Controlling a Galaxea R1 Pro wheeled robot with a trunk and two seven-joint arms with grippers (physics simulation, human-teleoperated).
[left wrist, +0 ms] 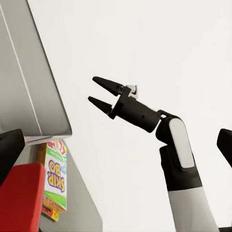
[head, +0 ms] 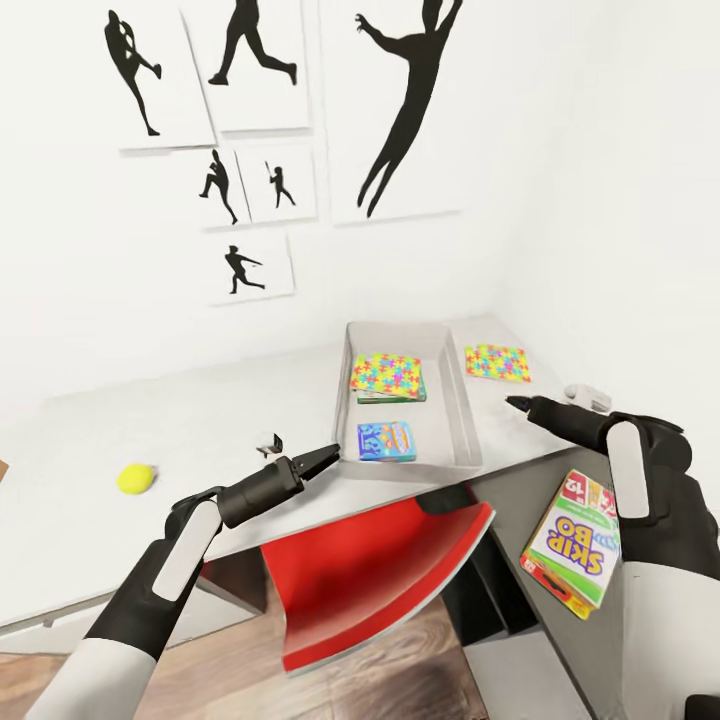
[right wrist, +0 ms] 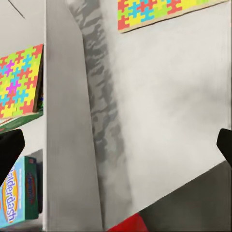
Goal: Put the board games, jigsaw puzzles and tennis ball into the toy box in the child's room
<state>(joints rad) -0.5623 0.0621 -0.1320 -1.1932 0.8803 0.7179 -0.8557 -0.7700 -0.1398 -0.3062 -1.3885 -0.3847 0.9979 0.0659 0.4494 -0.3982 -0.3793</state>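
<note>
Puzzles [head: 388, 375]: 2; board games [head: 386, 440]: 3.

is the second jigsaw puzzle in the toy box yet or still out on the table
Out. The jigsaw puzzle lies flat on the table, just outside the right wall of the toy box, which already holds another puzzle.

bright even light, soft faint shadows, wide-angle edge distortion.
</note>
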